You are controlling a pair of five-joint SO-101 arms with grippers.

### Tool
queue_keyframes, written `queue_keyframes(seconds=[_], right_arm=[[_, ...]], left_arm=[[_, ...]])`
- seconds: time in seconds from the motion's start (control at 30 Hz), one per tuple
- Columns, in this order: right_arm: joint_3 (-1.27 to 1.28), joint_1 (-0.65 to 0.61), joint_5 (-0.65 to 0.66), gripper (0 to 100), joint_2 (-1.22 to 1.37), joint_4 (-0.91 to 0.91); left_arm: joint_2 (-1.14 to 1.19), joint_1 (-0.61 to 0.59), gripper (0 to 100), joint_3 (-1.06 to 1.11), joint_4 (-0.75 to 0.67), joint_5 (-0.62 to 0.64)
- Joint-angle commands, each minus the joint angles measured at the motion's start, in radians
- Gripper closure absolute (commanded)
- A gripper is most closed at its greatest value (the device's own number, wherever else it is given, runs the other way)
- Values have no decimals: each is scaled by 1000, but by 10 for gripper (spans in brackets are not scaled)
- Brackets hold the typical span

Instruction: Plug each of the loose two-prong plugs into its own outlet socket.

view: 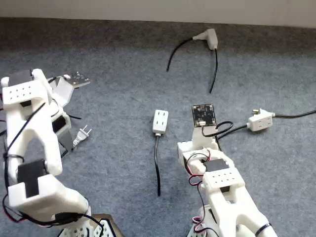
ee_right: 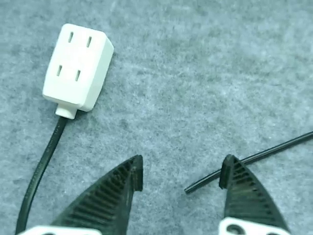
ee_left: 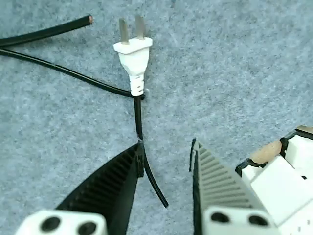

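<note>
Pickup of the near plug looks to be the step in hand. Low at the left of the high view, the left gripper [ee_left: 166,147] hangs released, jaws spread. A black cable [ee_left: 138,117] runs out between them, brushing one jaw's tip, to the white two-prong plug [ee_left: 133,51]. The plug lies flat on the grey carpet [view: 123,74] at the left middle, prongs pointing away from the gripper. To do this well, the jaws should probably go forward past the cord and close across the plug's white body. A hold on the cord would likely let the plug swing and spoil the line-up of the prongs. At the lower centre, the right gripper [ee_right: 182,164] is likewise released over bare carpet, a thin cable end [ee_right: 254,156] just beside one finger. The white outlet socket [ee_right: 76,66] lies near it at mid-frame, slots facing up, and may need steadying during insertion. Farther off, a second socket [view: 260,120] lies at the right middle, and a second plug [view: 210,37] near the top centre.
</note>
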Motion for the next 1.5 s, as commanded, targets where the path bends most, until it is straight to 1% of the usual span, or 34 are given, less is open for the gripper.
queue_keyframes(seconds=[0.0,0.07,0.2,0.27,0.4,0.47,0.63,0.73,0.8,0.9,0.97,1.07,1.13,1.2,1.33,1.4,1.47], right_arm=[[-4,8,17,739,-13,-18],[-4,8,18,739,-13,-16],[-2,8,18,739,-13,-16],[-2,8,18,739,-13,-16],[-2,4,17,739,-13,-16],[8,2,17,739,-13,-16],[16,2,18,739,-13,-18],[18,2,20,739,-13,-18],[18,4,20,739,-13,-18],[16,4,18,739,-13,-18],[16,4,18,739,-13,-18],[15,4,17,739,-13,-18],[15,4,17,739,-13,-18],[15,4,17,739,-13,-18],[15,4,21,739,-13,-18],[15,5,21,739,-13,-18],[15,7,21,739,-13,-18]], left_arm=[[-159,15,819,139,-72,12],[-223,15,817,213,-143,54],[-328,21,814,337,-397,292],[-355,22,814,418,-532,364],[-357,65,813,567,-761,371],[-346,90,801,596,-845,342],[-285,140,687,598,-933,322],[-246,137,674,596,-988,318],[-234,120,674,596,-1000,316],[-223,107,674,564,-996,239],[-229,79,674,544,-993,222],[-231,44,674,490,-942,212],[-223,36,674,449,-885,130],[-222,38,674,418,-822,40],[-222,82,674,377,-712,-91],[-222,107,674,366,-689,-123],[-220,128,674,361,-683,-126]])
